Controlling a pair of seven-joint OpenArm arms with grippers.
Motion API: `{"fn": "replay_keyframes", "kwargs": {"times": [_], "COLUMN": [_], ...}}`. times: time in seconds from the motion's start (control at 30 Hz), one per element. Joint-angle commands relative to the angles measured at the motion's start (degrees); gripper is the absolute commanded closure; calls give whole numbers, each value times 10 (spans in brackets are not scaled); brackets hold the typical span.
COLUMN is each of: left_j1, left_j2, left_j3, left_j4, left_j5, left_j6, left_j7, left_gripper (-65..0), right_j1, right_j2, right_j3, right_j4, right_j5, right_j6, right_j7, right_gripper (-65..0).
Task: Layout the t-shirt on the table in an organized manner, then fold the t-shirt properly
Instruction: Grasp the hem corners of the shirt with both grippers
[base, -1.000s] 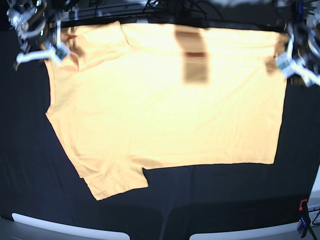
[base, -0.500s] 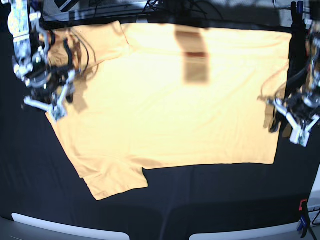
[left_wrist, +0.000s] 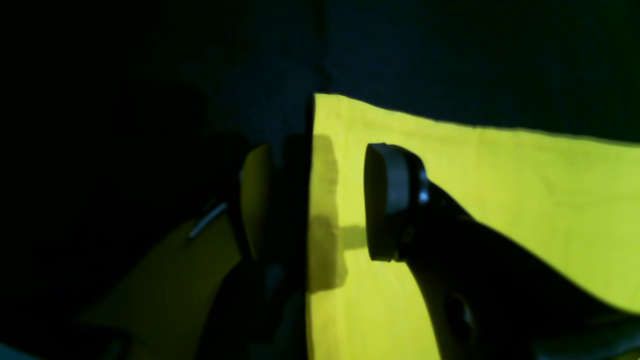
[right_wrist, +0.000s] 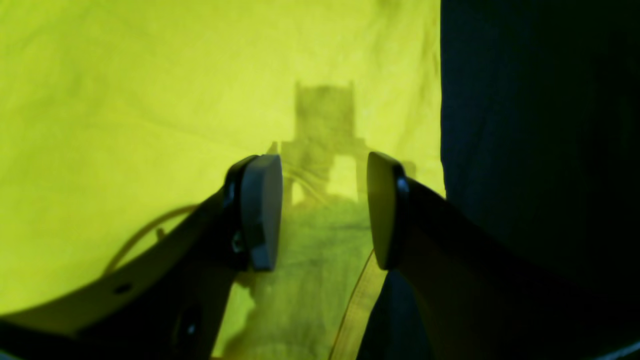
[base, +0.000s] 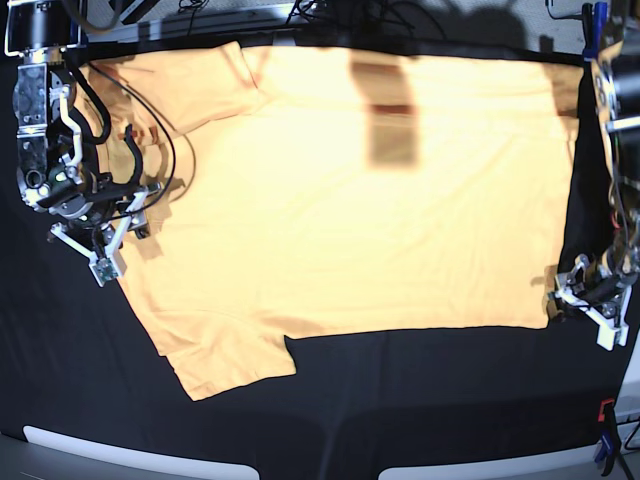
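The light orange-yellow t-shirt (base: 340, 210) lies spread flat on the black table (base: 420, 400), one sleeve at the near left and one at the far left. My right gripper (base: 115, 245) hangs open over the shirt's left edge; in the right wrist view its fingers (right_wrist: 260, 210) stand apart above the t-shirt (right_wrist: 150, 100) with nothing between them. My left gripper (base: 582, 315) sits open at the shirt's near right corner. In the left wrist view the left gripper (left_wrist: 320, 200) straddles the side edge of the t-shirt (left_wrist: 500, 200), with no cloth pinched.
A red and blue clamp (base: 605, 430) sits at the table's near right edge. White curved pieces (base: 140, 455) line the front edge. Cables (base: 330, 15) run along the far edge. A dark shadow patch (base: 390, 120) falls on the shirt.
Both arms have moved from the shirt's far corners toward the near side along its side edges. The shirt itself lies as before.
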Motion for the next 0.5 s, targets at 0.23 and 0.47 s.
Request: {"fn": "replay_keyframes", "kwargs": {"times": [0.23, 0.47], "left_j1": [-93, -90], "left_j2": [-1, 32], "left_j3": [-2, -1], "left_j4": [-152, -175], "left_j5": [26, 43], "left_j6": [-33, -33], "left_j7": [-49, -53], "left_gripper": [-279, -279], "right_j1": [9, 9], "right_j2": [10, 10], "right_j3": [5, 5], "right_j4": [8, 8], "right_j5": [2, 2], "right_j6": [-1, -1], "right_j7": [-6, -12], "right_gripper": [-271, -271]}}
